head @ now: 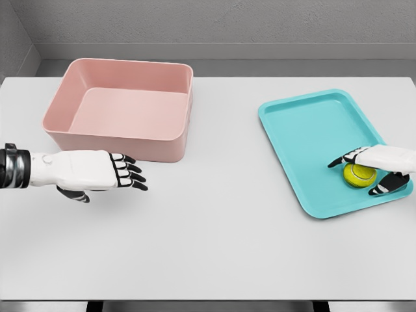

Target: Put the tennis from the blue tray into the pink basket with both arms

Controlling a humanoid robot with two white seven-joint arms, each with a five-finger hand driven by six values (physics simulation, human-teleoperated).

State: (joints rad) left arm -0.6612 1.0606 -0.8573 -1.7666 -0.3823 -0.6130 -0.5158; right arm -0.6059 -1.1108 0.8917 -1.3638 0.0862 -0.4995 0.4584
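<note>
Head view showed a white table point(214, 247) stretching away from the robot, its nearest part bare. Coming in from the lower left, the left hand point(91, 172) hovered over the table with its palm turned inward and its dark-tipped fingers point(130, 175) stretched out straight and slightly fanned, holding nothing. It sat just in front of the near wall of the pink basket point(123, 107), apart from it. On the other side, the right hand point(380, 166) reached in from the right edge and lay over the tennis ball point(357, 174), with fingers above it and the thumb point(389, 184) curled round its near side, so the ball was cupped between them. The ball rested in the near right corner of the blue tray point(305, 130), which lay tilted on the table. Farther back, the basket stood upright with nothing inside, well apart from the tray. Beyond the table's far edge ran a grey wall point(227, 26).
</note>
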